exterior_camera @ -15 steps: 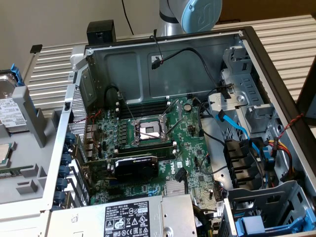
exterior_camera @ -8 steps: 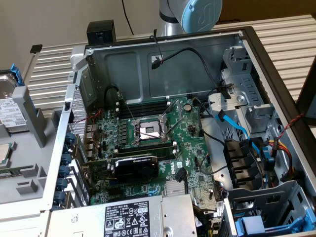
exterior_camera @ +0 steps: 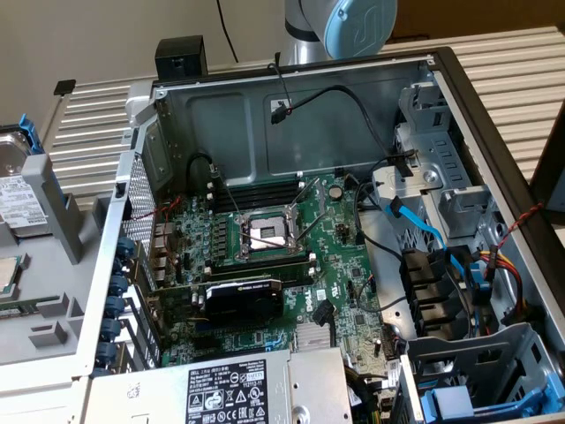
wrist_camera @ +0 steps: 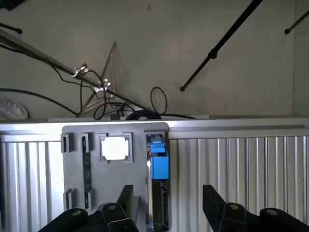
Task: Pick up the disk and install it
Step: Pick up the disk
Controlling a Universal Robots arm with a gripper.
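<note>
The disk (exterior_camera: 12, 196) stands on edge in a slot of a grey holder (exterior_camera: 48, 265) at the exterior view's far left, its white label and a blue rail showing. In the wrist view the disk (wrist_camera: 158, 166) appears edge-on, silver with a blue rail. My gripper (wrist_camera: 169, 205) is open above the holder (wrist_camera: 72, 135), with one black finger (wrist_camera: 126, 200) on one side of the disk and the other well off the opposite side. Nothing is between the fingers. The arm's blue-capped joint (exterior_camera: 357, 25) is behind the computer case.
The open computer case (exterior_camera: 291, 97) has a motherboard (exterior_camera: 265, 238), cables and a power supply (exterior_camera: 238, 389). Metal drive cages (exterior_camera: 441, 177) line its right side. A square processor chip (wrist_camera: 115, 148) and a green memory stick (wrist_camera: 87, 169) also sit in the holder.
</note>
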